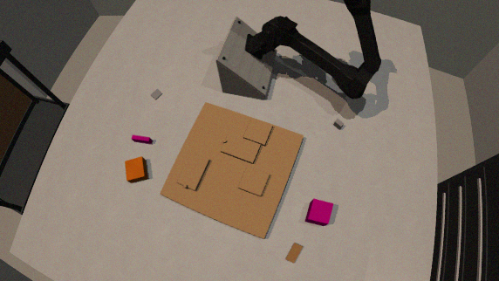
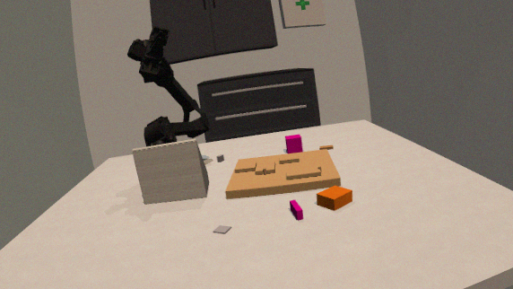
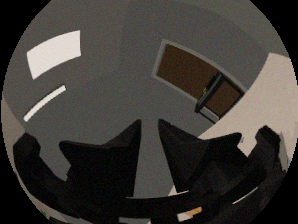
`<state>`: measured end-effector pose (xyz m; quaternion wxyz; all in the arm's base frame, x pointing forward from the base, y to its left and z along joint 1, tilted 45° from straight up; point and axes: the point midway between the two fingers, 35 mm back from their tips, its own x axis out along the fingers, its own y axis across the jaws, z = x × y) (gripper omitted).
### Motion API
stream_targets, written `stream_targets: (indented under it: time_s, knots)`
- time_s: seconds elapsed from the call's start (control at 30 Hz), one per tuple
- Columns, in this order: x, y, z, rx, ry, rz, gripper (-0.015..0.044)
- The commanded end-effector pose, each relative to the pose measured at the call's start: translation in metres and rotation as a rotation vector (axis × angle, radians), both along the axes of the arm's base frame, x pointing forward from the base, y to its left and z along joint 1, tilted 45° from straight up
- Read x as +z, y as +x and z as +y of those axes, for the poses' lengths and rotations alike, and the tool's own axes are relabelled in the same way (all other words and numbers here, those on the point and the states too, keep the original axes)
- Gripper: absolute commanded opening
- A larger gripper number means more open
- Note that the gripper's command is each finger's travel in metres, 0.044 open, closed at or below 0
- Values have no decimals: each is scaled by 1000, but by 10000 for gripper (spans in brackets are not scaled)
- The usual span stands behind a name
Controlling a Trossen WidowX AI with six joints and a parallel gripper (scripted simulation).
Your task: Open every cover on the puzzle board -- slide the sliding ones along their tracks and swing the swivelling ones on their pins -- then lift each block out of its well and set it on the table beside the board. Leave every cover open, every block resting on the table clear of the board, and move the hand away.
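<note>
From the top, a pale table [image 1: 96,227] [image 2: 134,256] [image 3: 280,90] stood between grey walls, a dark drawer unit [image 1: 471,227] [image 2: 260,98] to one side. The tan board [image 1: 222,205] [image 2: 269,189] lay flat, its raised covers [image 1: 196,174] [image 2: 303,173] the same color; whether they were open, I couldn't tell. Around it on the table, apart from it, were an orange block [image 1: 136,169] [image 2: 334,197], a magenta block [image 1: 319,212] [image 2: 293,144], a magenta bar [image 1: 141,139] [image 2: 296,210], a tan piece [image 1: 294,252] [image 2: 326,147] and two small grey pieces [image 1: 156,94] [image 2: 221,229]. The arm [image 1: 323,54] [image 2: 179,91] ran out of frame.

From outside, the arm rose behind a wooden wedge [image 1: 242,78] [image 2: 172,172], which hid its foot; its dark upper end was hard to read.

At the wrist, the gripper [image 3: 149,121] was probably well above the table, facing the wall. Its fingertips stood narrowly apart, holding and touching nothing. Black rounded edges cut off the corners.
</note>
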<state>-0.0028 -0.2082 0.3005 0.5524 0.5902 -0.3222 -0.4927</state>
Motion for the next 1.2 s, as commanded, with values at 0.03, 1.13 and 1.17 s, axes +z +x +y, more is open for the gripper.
stream_targets:
  time_s: [0.03, 1.13, 1.17]
  knots:
    - [-4, 11, -9, 89, 34, 22, 0]
    - [-46, 110, -33, 646, 211, 171, 0]
    - [-48, 114, -33, 667, 214, 178, 0]
